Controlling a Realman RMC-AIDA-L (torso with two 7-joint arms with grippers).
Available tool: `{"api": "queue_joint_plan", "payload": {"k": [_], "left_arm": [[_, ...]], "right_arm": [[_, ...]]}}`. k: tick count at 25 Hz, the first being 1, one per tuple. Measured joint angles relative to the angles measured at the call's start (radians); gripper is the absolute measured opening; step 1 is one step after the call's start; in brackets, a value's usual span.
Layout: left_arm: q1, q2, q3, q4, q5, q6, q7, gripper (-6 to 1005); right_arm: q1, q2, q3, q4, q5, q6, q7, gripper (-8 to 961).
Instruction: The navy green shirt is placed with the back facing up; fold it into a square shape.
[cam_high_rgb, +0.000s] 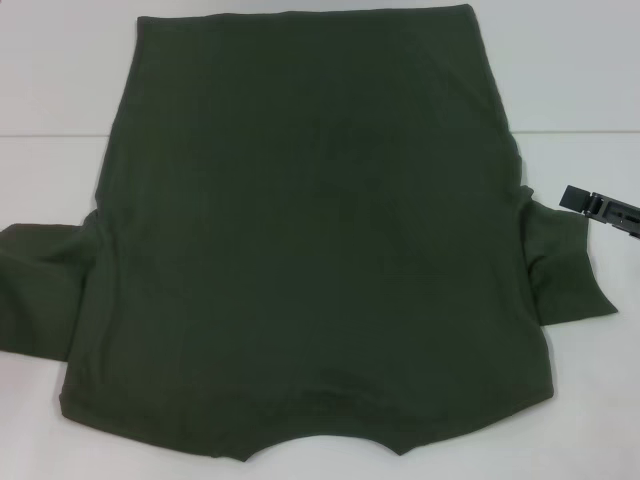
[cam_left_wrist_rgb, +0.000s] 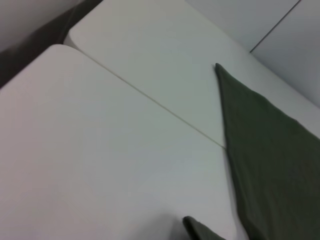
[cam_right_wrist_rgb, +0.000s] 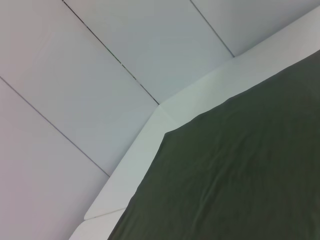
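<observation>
Navy green shirt (cam_high_rgb: 310, 240): spread flat on my white table (cam_high_rgb: 60, 90), plain side up, no lettering showing
Collar end: nearest to me, its curved neckline at the table's near edge
Sleeves: both spread outward, one on my left (cam_high_rgb: 40, 290), partly lifted, and one on my right (cam_high_rgb: 565, 270)
Body: mostly smooth, with light creases near the collar and along the right side
Hem: straight across at the far end, close to the table's far edge
Table seam: a thin line crosses the white top from side to side and passes under the upper part of the shirt
My right gripper (cam_high_rgb: 600, 208): only a dark tip shows at my right, just beside the right sleeve and above the table; I cannot tell whether it is open or closed, nor whether it touches the cloth
My left gripper: out of sight in all views
Left wrist view: bare white table and one olive edge of the shirt (cam_left_wrist_rgb: 270, 150)
Right wrist view: a wide stretch of the shirt (cam_right_wrist_rgb: 240, 170) lying on the table, a pale panelled wall (cam_right_wrist_rgb: 75, 75) beyond it
</observation>
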Motion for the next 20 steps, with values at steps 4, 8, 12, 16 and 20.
{"api": "queue_joint_plan", "payload": {"k": [4,8,12,16,20], "left_arm": [[-0.01,0.01,0.0,0.011,0.025,0.004,-0.018,-1],[-0.028,0.025,0.001,0.022,0.055,0.026,-0.038,-2],[-0.058,0.032,0.001,0.06,0.138,0.05,-0.088,-2],[-0.084,0.035,0.015,0.099,0.202,0.07,-0.133,-2],[-0.099,0.035,0.037,0.133,0.233,0.077,-0.169,1]], "right_arm": [[0.0,0.0,0.0,0.0,0.0,0.0,0.0,913],[0.0,0.0,0.0,0.0,0.0,0.0,0.001,913],[-0.001,0.0,0.0,0.0,0.0,0.0,0.001,913],[-0.001,0.0,0.0,0.0,0.0,-0.001,0.002,913],[-0.002,0.0,0.0,0.0,0.0,-0.002,0.003,913]]}}
